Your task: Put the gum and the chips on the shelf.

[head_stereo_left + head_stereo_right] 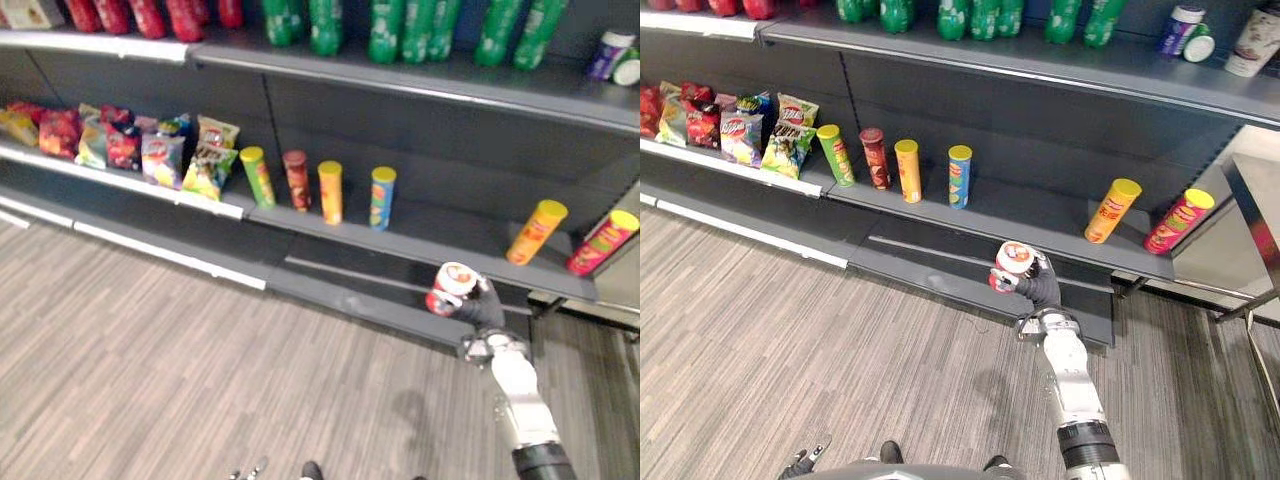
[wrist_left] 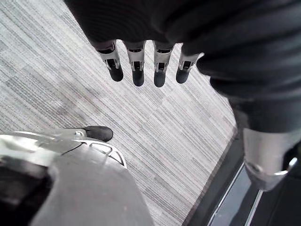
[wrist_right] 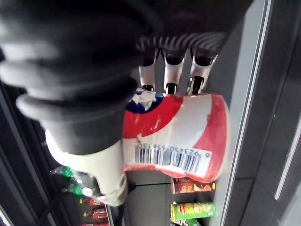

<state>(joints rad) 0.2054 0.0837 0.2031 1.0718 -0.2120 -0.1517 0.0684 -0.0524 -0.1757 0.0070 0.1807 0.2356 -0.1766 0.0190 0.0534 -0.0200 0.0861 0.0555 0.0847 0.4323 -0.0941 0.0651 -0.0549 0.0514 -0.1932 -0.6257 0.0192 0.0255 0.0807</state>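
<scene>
Shop: shelf [image 1: 420,225] stocked with snack bags [image 1: 160,155], bottles [image 1: 400,30].

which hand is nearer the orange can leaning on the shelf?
Right. The right hand, holding a gum tub, is just below and left of the orange can, in front of the shelf. The left hand hangs open over the floor, far from it.

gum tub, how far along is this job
Not shelved yet. The right hand has its fingers curled round the red-and-white gum tub, held in front of the shelf of upright cans. The left hand hangs open over the floor. Setting it down is left.
</scene>
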